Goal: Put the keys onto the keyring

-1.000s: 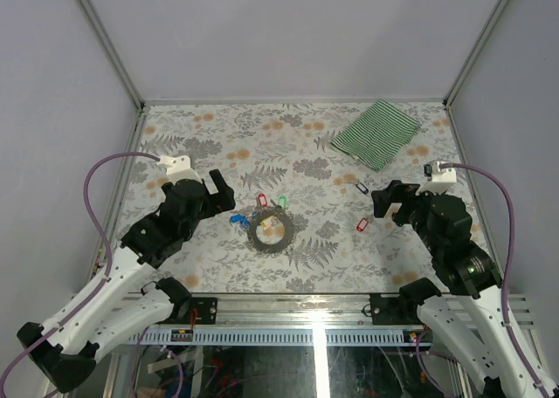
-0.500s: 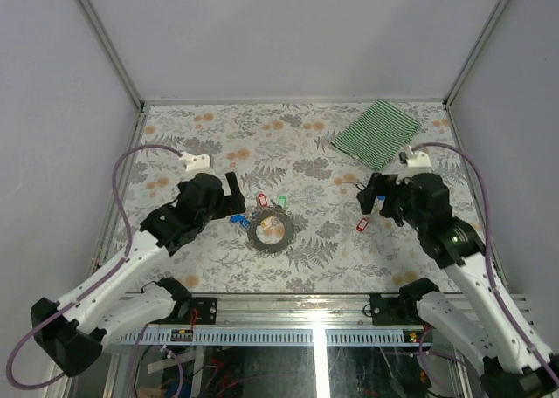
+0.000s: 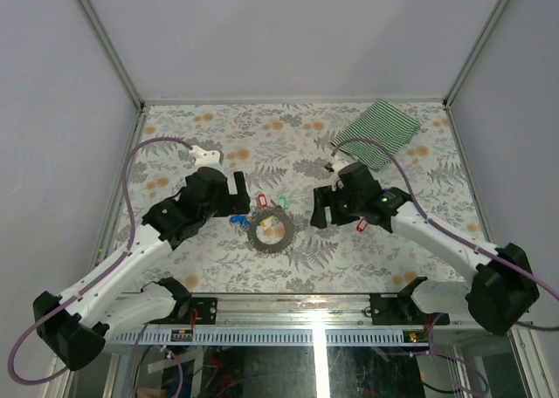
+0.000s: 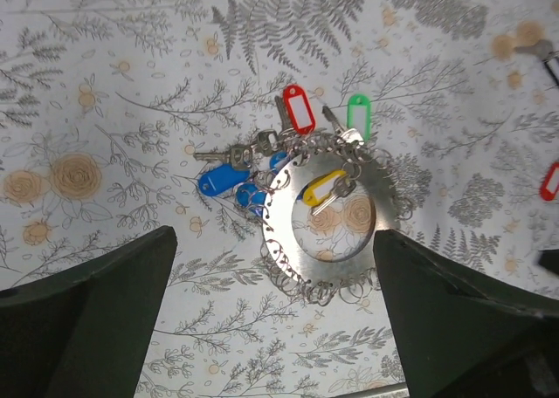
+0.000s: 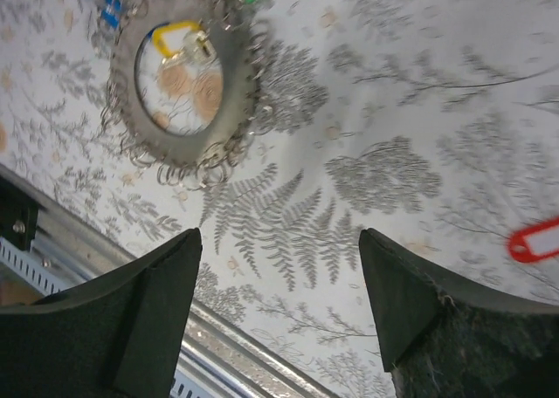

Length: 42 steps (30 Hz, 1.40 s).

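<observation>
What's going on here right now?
Both arms are at the keyring, and neither is holding anything. The left gripper and right gripper are open, one on each side of the ring. Several tagged keys cluster at the ring's rim. One red-tagged key lies loose on the table to the right, not yet picked up.

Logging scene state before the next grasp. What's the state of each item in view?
Keyring: lying flat, not held.
Key cluster: at the keyring, apparently attached.
Loose red key: off the keyring.
Black key: off the keyring.
Cloth: lying flat.
Left hand: open, empty, over the keyring.
Right hand: open, empty.
</observation>
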Each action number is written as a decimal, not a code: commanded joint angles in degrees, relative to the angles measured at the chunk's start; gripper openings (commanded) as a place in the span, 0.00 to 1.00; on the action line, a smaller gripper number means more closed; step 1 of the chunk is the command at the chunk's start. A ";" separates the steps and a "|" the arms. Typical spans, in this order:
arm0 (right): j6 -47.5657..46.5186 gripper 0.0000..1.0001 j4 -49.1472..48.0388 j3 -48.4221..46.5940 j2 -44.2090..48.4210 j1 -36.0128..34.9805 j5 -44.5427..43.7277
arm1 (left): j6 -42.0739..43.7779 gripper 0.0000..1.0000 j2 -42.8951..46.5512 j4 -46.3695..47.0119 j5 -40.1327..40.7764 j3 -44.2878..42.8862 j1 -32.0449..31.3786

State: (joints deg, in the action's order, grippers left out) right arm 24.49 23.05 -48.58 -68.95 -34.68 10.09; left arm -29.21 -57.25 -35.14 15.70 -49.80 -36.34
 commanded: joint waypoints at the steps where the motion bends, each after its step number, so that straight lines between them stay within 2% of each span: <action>1: 2.27 0.77 -5.57 -3.64 -7.11 -6.81 0.68 | 4.63 0.99 5.63 -0.90 0.40 -1.99 0.01; 7: 2.73 0.62 -8.77 -5.03 -14.56 -9.99 1.31 | 5.52 0.99 8.23 -1.11 0.84 -0.93 -0.04; 13: 3.02 0.56 -11.44 -4.45 -18.45 -10.31 4.97 | 6.00 0.99 7.10 -0.62 0.72 -0.72 -0.18; 22: 2.44 0.49 -14.20 -4.24 -22.75 -10.50 5.57 | 6.17 0.99 6.48 -0.13 0.64 -0.54 -0.18; 29: -2.01 0.52 -12.67 -7.45 -22.76 -10.41 -1.93 | 6.13 0.99 6.37 -0.15 0.78 -0.47 -0.29; 34: -8.19 0.66 -11.04 -12.06 -27.57 -10.31 3.08 | 6.15 0.99 6.00 -0.11 0.60 -0.35 -0.32; 42: -11.73 0.79 -9.89 -15.93 -33.56 -9.27 7.77 | 6.10 0.99 5.83 -0.11 0.54 -0.38 -0.39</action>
State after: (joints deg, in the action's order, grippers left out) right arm 15.94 11.90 -61.63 -100.36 -44.58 14.85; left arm -24.10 -51.46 -36.05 15.92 -50.22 -36.36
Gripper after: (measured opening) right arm 0.770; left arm 0.990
